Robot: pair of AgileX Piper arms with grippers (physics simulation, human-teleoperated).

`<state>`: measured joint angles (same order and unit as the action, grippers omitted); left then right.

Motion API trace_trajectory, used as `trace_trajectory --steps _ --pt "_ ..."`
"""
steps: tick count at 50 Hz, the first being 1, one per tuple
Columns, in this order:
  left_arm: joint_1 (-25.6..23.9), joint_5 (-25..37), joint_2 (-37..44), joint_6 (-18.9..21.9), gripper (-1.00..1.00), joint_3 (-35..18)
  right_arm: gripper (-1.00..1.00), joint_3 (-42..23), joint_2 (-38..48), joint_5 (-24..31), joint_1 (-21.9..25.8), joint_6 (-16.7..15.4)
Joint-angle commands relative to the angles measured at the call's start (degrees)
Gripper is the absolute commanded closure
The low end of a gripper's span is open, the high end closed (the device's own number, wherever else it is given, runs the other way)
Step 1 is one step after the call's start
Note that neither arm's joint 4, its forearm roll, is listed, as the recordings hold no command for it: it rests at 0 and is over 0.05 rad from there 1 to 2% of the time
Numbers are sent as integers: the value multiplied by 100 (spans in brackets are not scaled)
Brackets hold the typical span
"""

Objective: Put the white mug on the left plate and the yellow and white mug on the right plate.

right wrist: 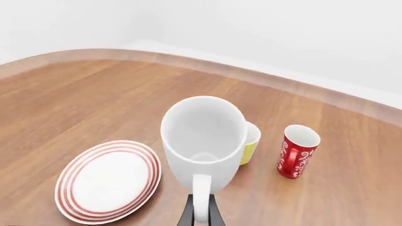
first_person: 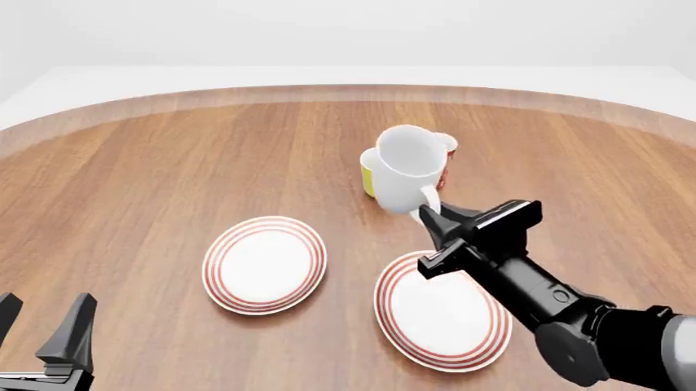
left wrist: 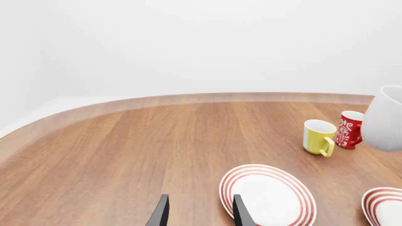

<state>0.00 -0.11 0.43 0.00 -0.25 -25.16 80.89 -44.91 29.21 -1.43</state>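
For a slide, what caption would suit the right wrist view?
The right gripper holds the white mug by its handle, lifted near the left plate.

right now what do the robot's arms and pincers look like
Both are matte black. The right pincer has thin flat fingers on a blocky, angular black body, behind it a rounded black arm that ends in a grey segment. The left pincer shows two tapered, blade-like black fingers. No cables or markings are visible.
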Motion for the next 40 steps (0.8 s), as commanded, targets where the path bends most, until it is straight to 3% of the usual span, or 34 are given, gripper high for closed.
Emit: trace_trajectory --steps 1,40 --pt "0 0 0 0 -100 0 100 -325 319 0 326 145" --pt "0 0 0 0 -100 0 100 -1615 1676 98 1187 37"
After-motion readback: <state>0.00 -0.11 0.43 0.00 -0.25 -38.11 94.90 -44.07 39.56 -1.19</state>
